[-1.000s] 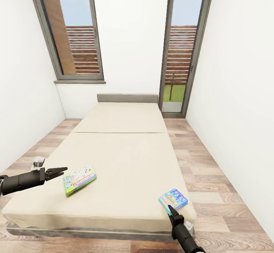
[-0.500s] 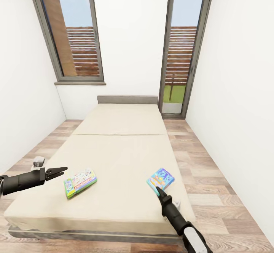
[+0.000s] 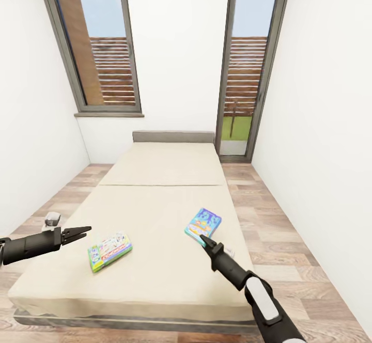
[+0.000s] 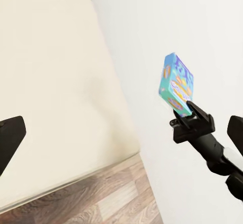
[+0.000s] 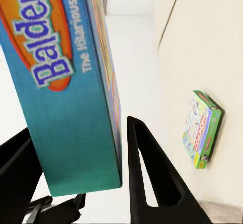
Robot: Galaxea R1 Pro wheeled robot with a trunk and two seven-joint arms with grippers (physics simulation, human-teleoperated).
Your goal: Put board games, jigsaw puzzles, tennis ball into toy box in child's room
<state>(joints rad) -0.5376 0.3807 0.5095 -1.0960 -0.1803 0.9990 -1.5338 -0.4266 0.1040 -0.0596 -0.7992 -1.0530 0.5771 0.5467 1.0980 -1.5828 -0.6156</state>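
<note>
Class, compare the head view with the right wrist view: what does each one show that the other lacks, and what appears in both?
Head view alone: two tall windows, the grey headboard, wood floor and the left gripper, held beside the bed. Right wrist view alone: lettering "Balder..." on the blue board game, with a finger on each side. Both: the blue game in the right gripper, the green board game lying on the beige mattress.

R fingers [image 5: 152, 178] grip blue game box [image 5: 71, 97]; green box [image 5: 201, 128] on bed [image 5: 202, 41].
</note>
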